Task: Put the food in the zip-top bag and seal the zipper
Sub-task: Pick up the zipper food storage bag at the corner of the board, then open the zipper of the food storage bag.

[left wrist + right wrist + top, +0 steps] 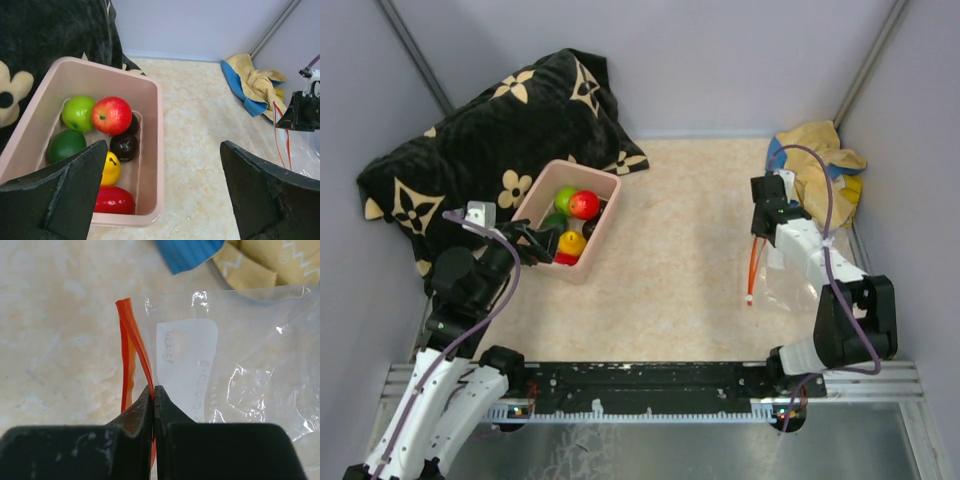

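Bag [240,380]: partly lifted off the right side of the table [680,270]; right gripper [154,390] clamping its zipper [131,340], moving the bag by it. Food [111,115]: sitting in tub [152,150] toward the left edge; left gripper [162,150] hovering above, jaws wide, readying a pick.

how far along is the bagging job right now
Done: nothing bagged; the bag looks empty. In hand: the right gripper pinches the zipper, and the open left gripper hovers by the tub. Left: all the food sits in the tub; then sealing.
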You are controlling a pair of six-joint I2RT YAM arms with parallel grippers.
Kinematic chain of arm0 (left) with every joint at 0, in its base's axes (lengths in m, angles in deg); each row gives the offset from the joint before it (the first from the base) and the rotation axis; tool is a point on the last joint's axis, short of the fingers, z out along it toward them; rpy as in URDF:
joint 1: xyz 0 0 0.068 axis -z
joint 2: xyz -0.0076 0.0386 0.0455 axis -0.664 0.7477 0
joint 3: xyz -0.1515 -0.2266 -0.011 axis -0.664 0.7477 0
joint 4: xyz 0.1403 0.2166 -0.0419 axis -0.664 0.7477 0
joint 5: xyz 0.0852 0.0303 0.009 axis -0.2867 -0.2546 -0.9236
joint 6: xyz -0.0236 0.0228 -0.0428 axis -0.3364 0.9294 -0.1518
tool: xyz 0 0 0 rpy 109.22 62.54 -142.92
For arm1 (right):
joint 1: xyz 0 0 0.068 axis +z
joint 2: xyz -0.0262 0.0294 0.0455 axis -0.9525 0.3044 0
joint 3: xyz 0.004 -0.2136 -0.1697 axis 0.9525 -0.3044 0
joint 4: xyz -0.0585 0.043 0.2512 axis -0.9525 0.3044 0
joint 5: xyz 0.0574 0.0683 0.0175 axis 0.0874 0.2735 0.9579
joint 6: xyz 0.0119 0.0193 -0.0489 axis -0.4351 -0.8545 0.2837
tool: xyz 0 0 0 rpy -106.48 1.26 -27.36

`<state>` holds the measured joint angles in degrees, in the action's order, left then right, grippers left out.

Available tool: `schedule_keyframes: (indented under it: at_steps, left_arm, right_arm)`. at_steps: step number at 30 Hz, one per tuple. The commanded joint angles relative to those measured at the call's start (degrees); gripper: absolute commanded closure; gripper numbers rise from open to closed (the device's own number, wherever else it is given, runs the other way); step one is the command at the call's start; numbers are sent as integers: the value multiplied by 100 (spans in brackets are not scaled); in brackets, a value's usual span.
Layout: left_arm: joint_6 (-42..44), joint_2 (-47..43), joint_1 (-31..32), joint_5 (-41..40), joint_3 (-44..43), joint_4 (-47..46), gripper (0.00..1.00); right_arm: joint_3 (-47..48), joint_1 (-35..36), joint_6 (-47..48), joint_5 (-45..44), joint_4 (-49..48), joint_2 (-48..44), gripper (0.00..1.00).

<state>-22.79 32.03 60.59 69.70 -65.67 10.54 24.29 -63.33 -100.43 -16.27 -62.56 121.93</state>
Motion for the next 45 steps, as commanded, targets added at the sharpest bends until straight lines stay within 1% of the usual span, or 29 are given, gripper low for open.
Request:
schedule_keyframes:
  at_steps: [1, 5, 9, 13, 17, 21, 27, 29, 33, 37, 45]
  left_arm:
    - [-323, -187, 16, 71, 348, -672, 0]
    - [-304, 127, 18, 430, 344, -794, 0]
    - [-208, 778, 18, 1427, 155, -891, 0]
    - [-532, 1372, 25, 2299, 102, -1350, 3]
    - [-844, 1813, 88, 2447, 43, -1485, 4]
    - [-939, 2144, 400, 2301, -88, -1495, 4]
    - [-1259, 2784, 1284, 1763, -284, -1584, 6]
    - [-1351, 3033, 1573, 1617, -304, -1757, 6]
    - [-1464, 3421, 2182, 928, -365, -1882, 7]
    - [-1673, 3738, 2390, 577, -447, -2087, 9]
    - [-1796, 4217, 2612, 385, -604, -2469, 13]
  right_arm:
    - [477, 403, -666, 493, 467, -348, 100]
    - [649, 834, -993, 815, 650, -464, 100]
    - [831, 1459, -1178, 869, 644, -537, 100]
    - [1077, 2057, -1360, 842, 585, -437, 100]
    - [1321, 2491, -1458, 833, 557, -309, 100]
    - [1407, 2697, -1554, 899, 521, -328, 100]
    - [1392, 2870, -1781, 973, 431, -461, 100]
    - [1341, 2895, -1874, 1154, 344, -482, 100]
    - [1217, 3011, -1966, 1231, 174, -589, 100]
    - [1047, 3100, -2117, 1238, -60, -762, 100]
    - [907, 3196, -2206, 1311, -319, -907, 100]
